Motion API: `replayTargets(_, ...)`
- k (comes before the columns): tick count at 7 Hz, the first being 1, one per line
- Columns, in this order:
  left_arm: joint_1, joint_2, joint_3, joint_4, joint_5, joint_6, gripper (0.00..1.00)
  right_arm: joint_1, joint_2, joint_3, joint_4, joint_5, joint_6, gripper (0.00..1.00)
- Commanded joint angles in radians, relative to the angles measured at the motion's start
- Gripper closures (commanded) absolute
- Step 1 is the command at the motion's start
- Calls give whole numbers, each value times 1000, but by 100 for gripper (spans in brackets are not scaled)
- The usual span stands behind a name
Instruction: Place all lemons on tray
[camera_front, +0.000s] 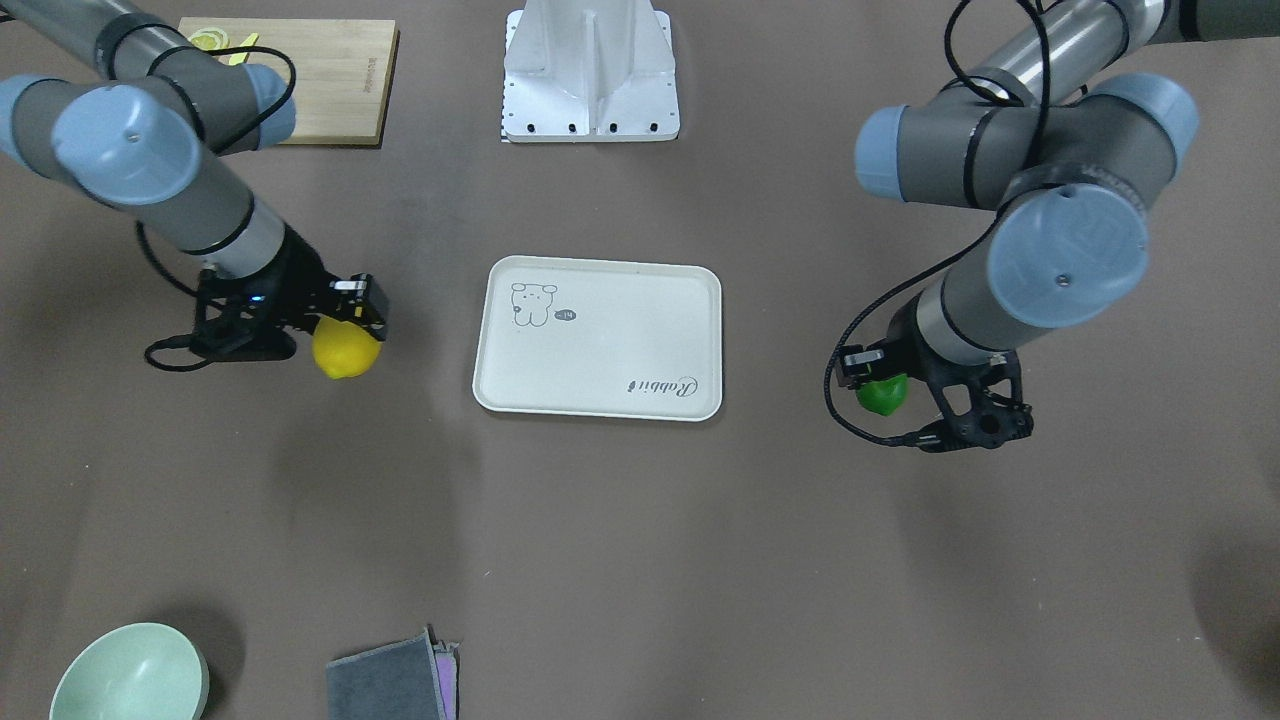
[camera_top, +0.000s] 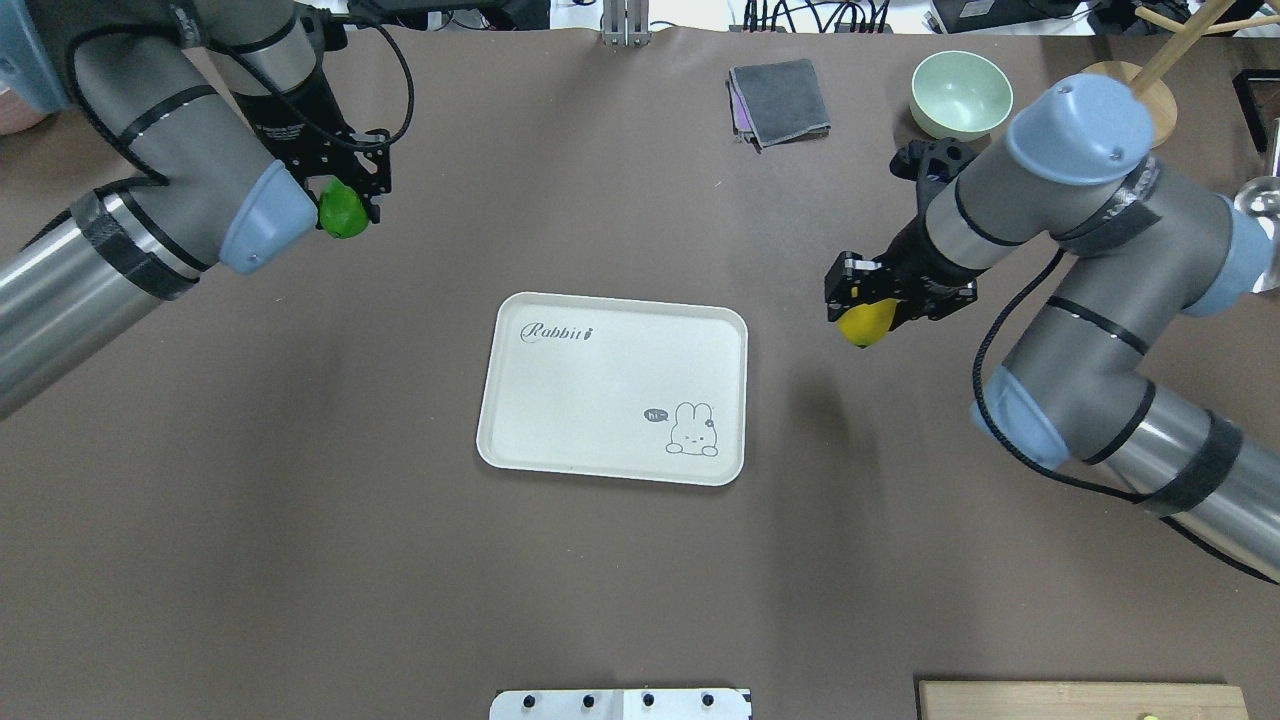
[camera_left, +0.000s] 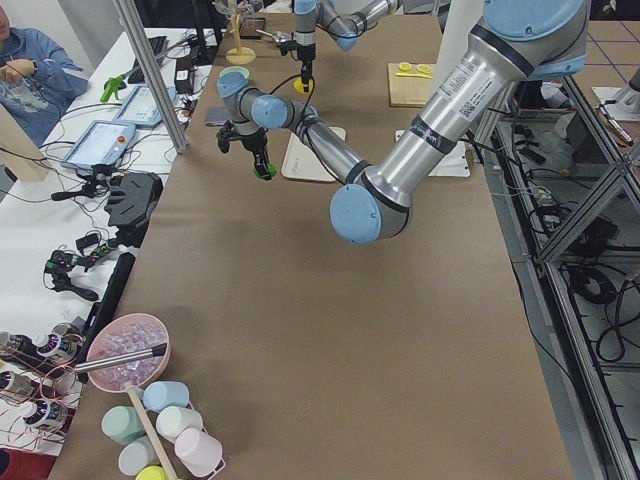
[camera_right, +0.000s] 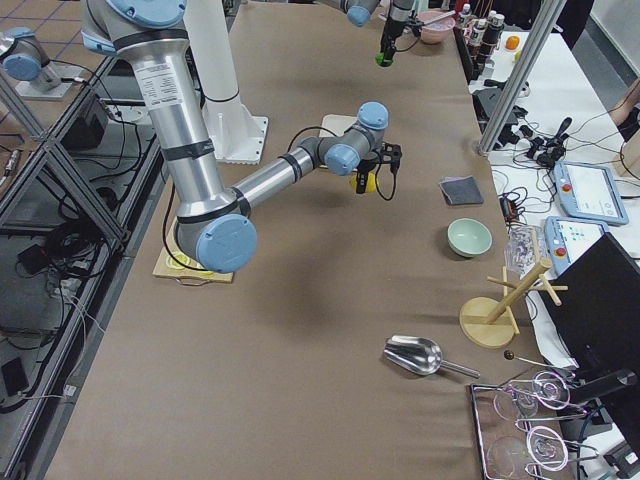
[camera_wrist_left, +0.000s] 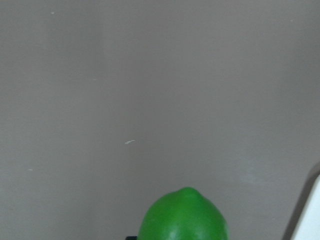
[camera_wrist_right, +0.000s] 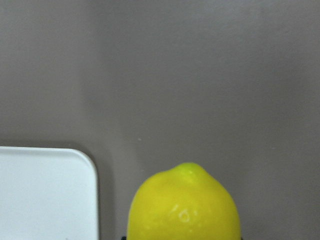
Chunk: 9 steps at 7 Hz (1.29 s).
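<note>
The cream tray (camera_top: 600, 400) (camera_front: 600, 300) with the rabbit drawing lies in the middle of the table with nothing on it. My left gripper (camera_top: 350, 205) (camera_front: 880, 385) is shut on the green lemon (camera_top: 343, 211) (camera_front: 882, 394) (camera_wrist_left: 183, 216) and holds it above the table, off the tray's far left. My right gripper (camera_top: 868, 312) (camera_front: 350, 325) is shut on the yellow lemon (camera_top: 866, 322) (camera_front: 346, 349) (camera_wrist_right: 184, 205) and holds it above the table just right of the tray, whose corner (camera_wrist_right: 45, 190) shows in the right wrist view.
A grey folded cloth (camera_top: 780, 100) and a pale green bowl (camera_top: 962, 93) sit at the far side. A wooden cutting board (camera_front: 330, 80) with lemon slices (camera_front: 208, 40) lies near the robot's base (camera_front: 590, 75). A wooden rack (camera_top: 1130, 85) stands far right.
</note>
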Motion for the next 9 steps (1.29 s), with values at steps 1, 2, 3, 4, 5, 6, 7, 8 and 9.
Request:
replayTargets(1, 89, -71, 10, -18, 13, -110, 100, -156, 177, -117, 9, -141, 104, 100)
replayTargets(2, 131, -111, 16, -16, 20, -164, 100, -169, 256, -200, 13, -151, 118, 100)
replayTargets(3, 149, -117, 18, -24, 21, -181, 100, -195, 260, -207, 13, -156, 117, 100)
replayTargets(4, 169, -139, 45, -57, 23, -188, 100, -200, 255, -207, 13, -156, 116, 100)
replayTargets(5, 180, -143, 48, -62, 23, -198, 100, -200, 249, -207, 11, -156, 115, 76)
replayTargets(6, 182, -137, 62, -87, 23, -198, 100, -202, 246, -209, 13, -156, 118, 1)
replayTargets(7, 183, -134, 65, -110, 23, -205, 100, -199, 240, -209, 11, -156, 117, 0)
replayTargets(8, 196, -127, 67, -116, 24, -205, 100, -177, 240, -206, 10, -150, 116, 0)
replayTargets(9, 212, -111, 70, -152, 26, -229, 100, -118, 217, -185, 2, -118, 112, 0)
